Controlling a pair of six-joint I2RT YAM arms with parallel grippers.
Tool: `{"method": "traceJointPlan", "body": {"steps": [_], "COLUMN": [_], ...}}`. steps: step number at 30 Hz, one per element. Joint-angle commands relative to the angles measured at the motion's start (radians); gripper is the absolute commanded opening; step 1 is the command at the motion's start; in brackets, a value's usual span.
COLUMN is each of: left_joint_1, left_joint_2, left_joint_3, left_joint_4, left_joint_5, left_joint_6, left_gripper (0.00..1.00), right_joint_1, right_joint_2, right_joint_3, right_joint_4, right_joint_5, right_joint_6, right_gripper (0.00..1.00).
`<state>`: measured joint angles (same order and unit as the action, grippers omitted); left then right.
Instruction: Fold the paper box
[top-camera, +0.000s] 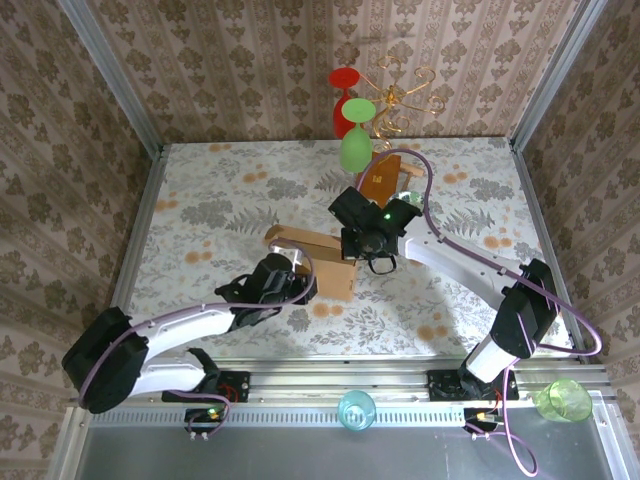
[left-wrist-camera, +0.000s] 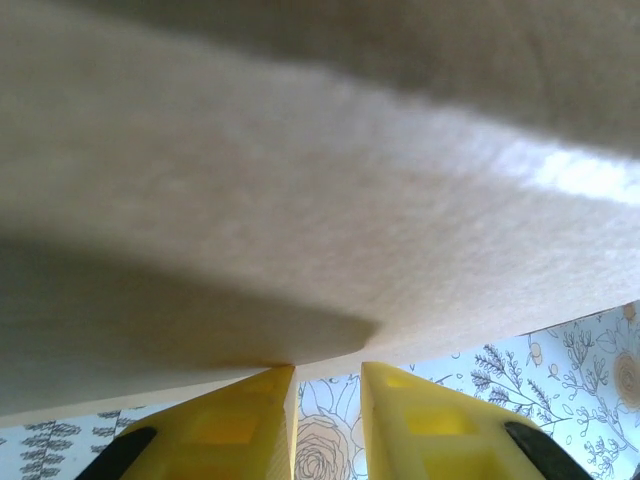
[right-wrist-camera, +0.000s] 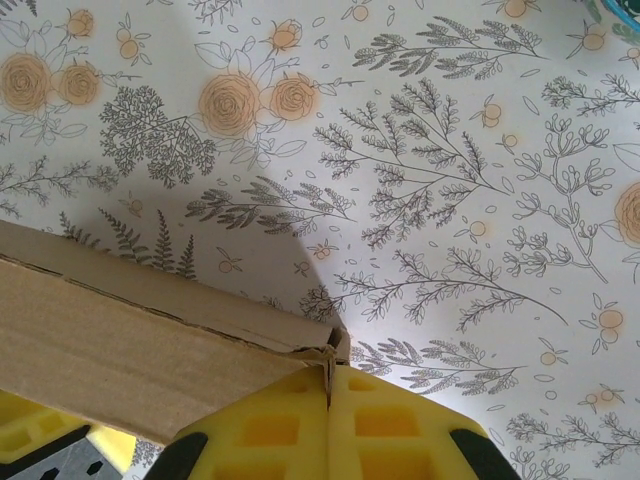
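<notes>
Floral tablecloth (top-camera: 220, 190) under paper box (top-camera: 335, 278); damask-papered walls (top-camera: 250, 60).

Brown damask-papered walls (top-camera: 250, 60) enclose a table (top-camera: 220, 200) covered in pale floral-print cloth.

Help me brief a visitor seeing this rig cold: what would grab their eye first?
First, the light-brown paper box mid-table, some panels raised, with both arms meeting at it. The right gripper, its yellow fingers pressed together, sits at one of the box's corners. Next come the red glass and green glass on a gold rack at the table's far edge.
</notes>
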<state>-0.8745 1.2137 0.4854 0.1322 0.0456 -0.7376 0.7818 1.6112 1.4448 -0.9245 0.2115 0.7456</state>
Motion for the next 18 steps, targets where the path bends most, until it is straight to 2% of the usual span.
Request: {"method": "traceJointPlan", "body": {"steps": [1,9,18], "left_joint_1": [0.011,0.016,0.037], "left_joint_2": [0.021,0.035,0.055], "left_joint_3": [0.037,0.050,0.064], "left_joint_4": [0.065,0.073,0.083], "left_joint_5": [0.034,0.052,0.088], "left_joint_6": [0.019,0.029,0.034], "left_gripper": [0.23,0.23,0.23], "right_joint_1": [0.020,0.030,0.043], "right_joint_2": [-0.018,-0.007,-0.011], "right_joint_3": [0.017,0.014,-0.046], "right_joint_4": [-0.039,-0.031,0.010], "right_joint_5": [0.038,0.104,0.110], "right_joint_6": [0.045,0.098,0.238], "right_gripper": [0.00,0.00,0.00]}}
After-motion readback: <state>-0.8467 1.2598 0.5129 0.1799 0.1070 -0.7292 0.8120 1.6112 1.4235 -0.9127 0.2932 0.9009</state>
